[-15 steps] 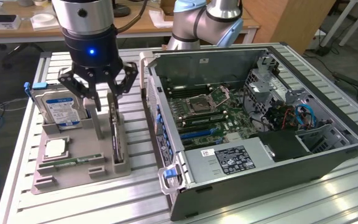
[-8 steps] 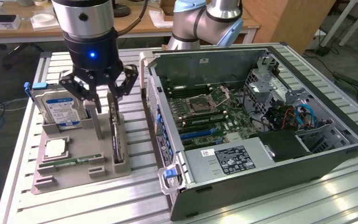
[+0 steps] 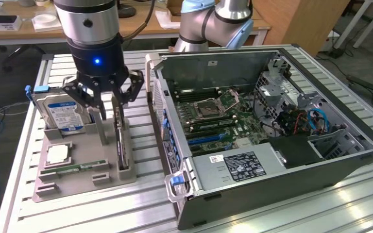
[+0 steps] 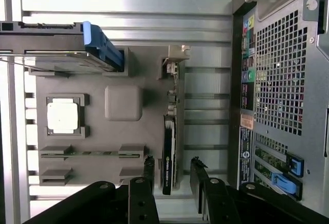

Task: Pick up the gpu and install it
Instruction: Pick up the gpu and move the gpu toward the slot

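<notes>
gpu (image 3: 120, 141), a thin flat circuit-board card with silver end bracket, stands on edge in a slot of the grey plastic holder tray (image 3: 57, 187) on the slatted aluminium counter (image 3: 141, 206). the black end effector (image 3: 112, 104) hangs over it with its fingers apart, one on each side of the card's upper edge. the card is probably light, stiff and fragile, so pinch its flat faces clear of the components.
</notes>
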Robot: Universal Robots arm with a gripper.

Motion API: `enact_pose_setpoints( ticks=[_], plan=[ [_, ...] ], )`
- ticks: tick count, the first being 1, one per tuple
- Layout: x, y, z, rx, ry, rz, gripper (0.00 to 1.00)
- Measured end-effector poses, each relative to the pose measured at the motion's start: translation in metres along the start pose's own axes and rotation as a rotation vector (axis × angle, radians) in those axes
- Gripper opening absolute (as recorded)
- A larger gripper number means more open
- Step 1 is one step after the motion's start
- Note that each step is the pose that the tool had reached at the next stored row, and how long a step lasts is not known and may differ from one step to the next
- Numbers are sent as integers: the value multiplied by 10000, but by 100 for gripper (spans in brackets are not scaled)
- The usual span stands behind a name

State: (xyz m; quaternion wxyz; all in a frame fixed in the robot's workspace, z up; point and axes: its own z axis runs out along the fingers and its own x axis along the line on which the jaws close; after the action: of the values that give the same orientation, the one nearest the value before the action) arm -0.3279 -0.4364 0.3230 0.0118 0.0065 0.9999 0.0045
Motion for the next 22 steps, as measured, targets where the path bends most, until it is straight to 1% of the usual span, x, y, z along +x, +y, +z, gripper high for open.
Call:
enact_pose_setpoints(
  ticks=[22],
  plan=[
    [4,-29,174,4,0,0,42]
  ],
)
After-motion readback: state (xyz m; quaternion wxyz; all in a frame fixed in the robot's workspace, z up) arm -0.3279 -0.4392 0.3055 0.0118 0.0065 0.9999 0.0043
